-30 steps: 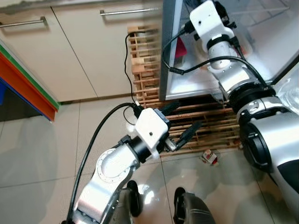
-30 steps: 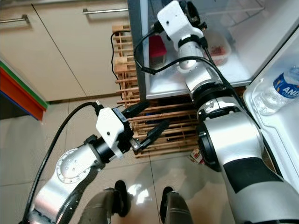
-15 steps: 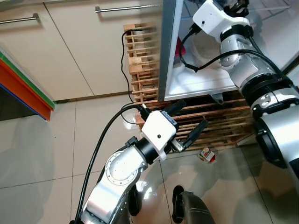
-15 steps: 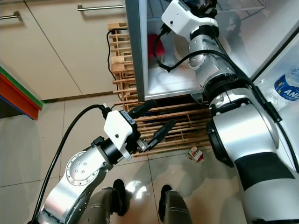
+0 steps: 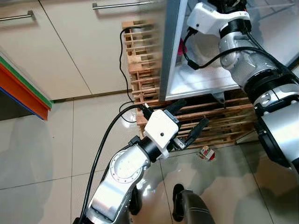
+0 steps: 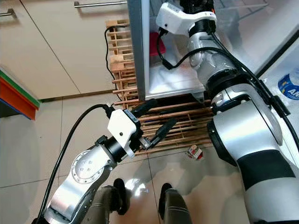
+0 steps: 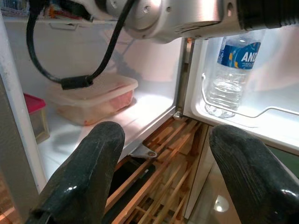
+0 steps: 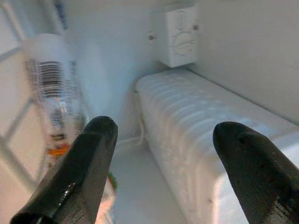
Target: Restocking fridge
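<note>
Right arm inside the fridge (image 5: 170, 56), left arm idle below it, both grippers empty.

Eye views: right arm reaches deep into the fridge; left gripper (image 5: 187, 119) hangs low in front of the wooden pallet (image 5: 219, 121) under the fridge, fingers apart. Small carton (image 5: 206, 153) lies on the floor just beside the pallet, nearer the left arm.
Left wrist: fingers spread, clear food tub (image 7: 93, 98) on the fridge shelf, water bottle (image 7: 231, 74) upright in the door rack, label reads "AND...".
Right wrist: right gripper (image 8: 163, 158) fingers wide apart, blurred upright bottle (image 8: 51, 93) to one side, barcode visible, text unreadable.
</note>
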